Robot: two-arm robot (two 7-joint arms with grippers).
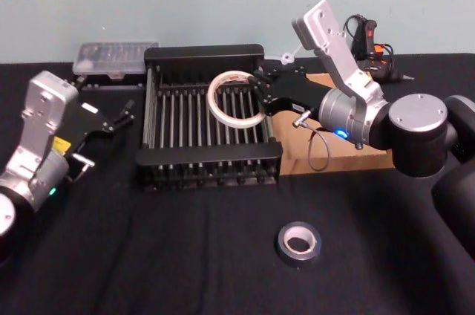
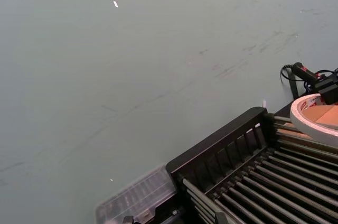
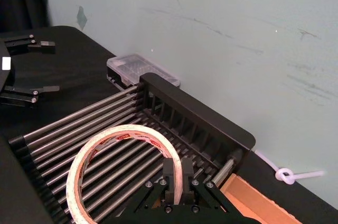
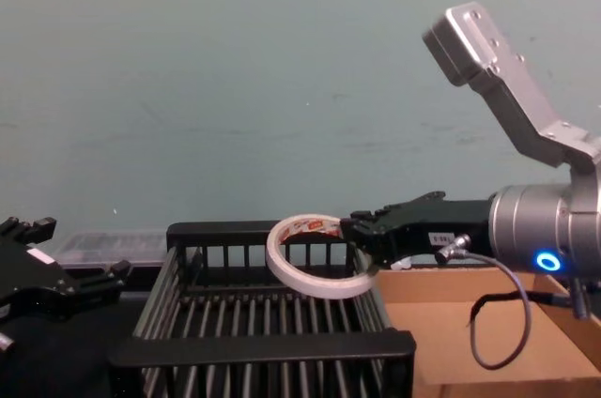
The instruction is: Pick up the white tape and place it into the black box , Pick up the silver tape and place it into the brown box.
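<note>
Two rolls of tape were in the head view. The white tape [image 1: 236, 99] was pinched by its rim in the right hand [image 1: 261, 92], held tilted above the barred floor of the black box [image 1: 210, 155], near that frame's centre. In the right wrist view the fingers [image 3: 169, 177] were closed on either side of the roll's wall, with the red print on the roll's inner side and the crate's bars below it. From the chest view the roll hung clear of the bars, just over the crate's right side. The silver tape [image 1: 299, 244] lay flat on the black counter [image 1: 185, 255] in the lower middle of the head view, well apart from both boxes. The brown box [image 1: 356, 155] sat just beside the crate on its right, partly behind the right arm. The left hand [image 1: 119, 117] rested at the left edge of the head view, near the crate, its fingers spread and holding nothing. A clear plastic case [image 1: 113, 60] lay beyond the crate's upper-left corner.
</note>
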